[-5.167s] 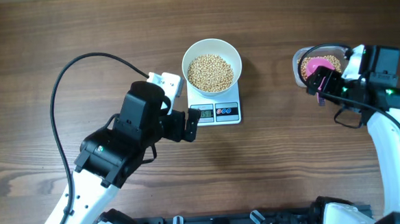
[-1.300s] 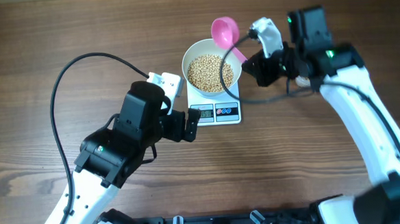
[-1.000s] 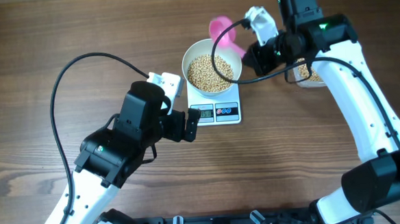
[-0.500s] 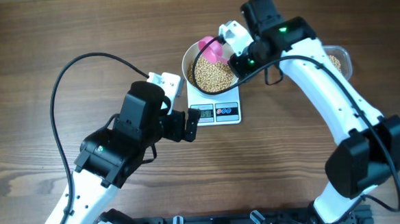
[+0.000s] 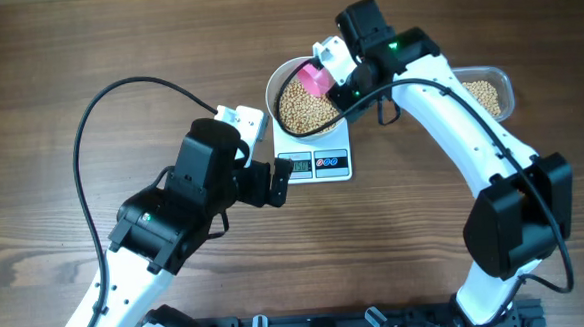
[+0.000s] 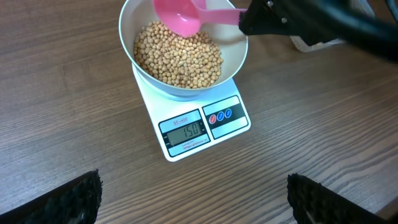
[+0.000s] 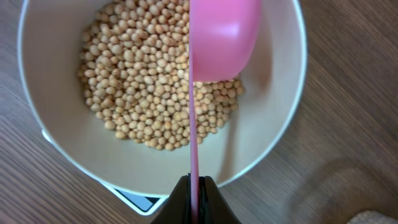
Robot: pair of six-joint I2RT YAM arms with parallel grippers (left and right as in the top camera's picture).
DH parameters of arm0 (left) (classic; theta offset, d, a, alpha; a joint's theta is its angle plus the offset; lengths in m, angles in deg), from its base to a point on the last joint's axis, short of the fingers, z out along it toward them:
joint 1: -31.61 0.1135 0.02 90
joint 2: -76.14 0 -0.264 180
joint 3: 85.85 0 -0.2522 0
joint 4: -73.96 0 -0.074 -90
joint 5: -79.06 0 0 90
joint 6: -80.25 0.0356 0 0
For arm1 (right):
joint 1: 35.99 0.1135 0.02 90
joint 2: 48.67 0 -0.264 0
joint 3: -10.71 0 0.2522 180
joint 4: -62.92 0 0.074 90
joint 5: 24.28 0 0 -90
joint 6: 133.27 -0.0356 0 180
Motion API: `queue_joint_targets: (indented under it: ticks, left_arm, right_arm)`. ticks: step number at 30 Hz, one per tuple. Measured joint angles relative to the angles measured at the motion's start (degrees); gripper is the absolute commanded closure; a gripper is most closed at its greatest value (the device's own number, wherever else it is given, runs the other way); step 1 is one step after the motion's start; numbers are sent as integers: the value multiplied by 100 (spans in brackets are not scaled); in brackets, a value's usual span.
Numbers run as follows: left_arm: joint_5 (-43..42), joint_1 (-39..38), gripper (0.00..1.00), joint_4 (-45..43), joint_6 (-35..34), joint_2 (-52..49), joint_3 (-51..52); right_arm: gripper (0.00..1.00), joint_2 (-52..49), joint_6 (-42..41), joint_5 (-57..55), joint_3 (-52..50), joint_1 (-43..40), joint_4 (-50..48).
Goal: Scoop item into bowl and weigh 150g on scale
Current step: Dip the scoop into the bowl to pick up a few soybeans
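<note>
Right gripper point(image 7: 194, 191) clamps the pink plastic scoop point(image 7: 221, 43) over the round white bowl point(image 7: 273, 134) of tan beans point(image 7: 143, 81) (sitting on the square white scale point(image 6: 205, 127)), probably to scoop some out. Left gripper point(image 6: 193, 205) hangs on the near side, fingers wide apart.

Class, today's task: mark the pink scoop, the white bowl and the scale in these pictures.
scoop point(image 6: 180, 17), left wrist view, on its cup.
bowl point(image 7: 62, 137), right wrist view, on its bare inner wall.
scale point(image 6: 186, 130), left wrist view, on its display.

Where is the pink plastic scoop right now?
In the overhead view the pink plastic scoop is over the far side of the round white bowl of tan beans on the white scale, held by the right gripper.
</note>
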Motion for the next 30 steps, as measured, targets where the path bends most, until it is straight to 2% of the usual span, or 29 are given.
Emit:
queue_joint_targets:
  ticks: [13,20,30]
  left_arm:
    - [0,0,0,-2,0,0,0]
    - [0,0,0,0,0,0,0]
    - [0,0,0,0,0,0,0]
  right_arm:
    - [96,-11,-42,11,-175,192,22]
    - [96,-11,-33,560,-179,192,452]
    - [96,-11,-37,643,-179,184,426]
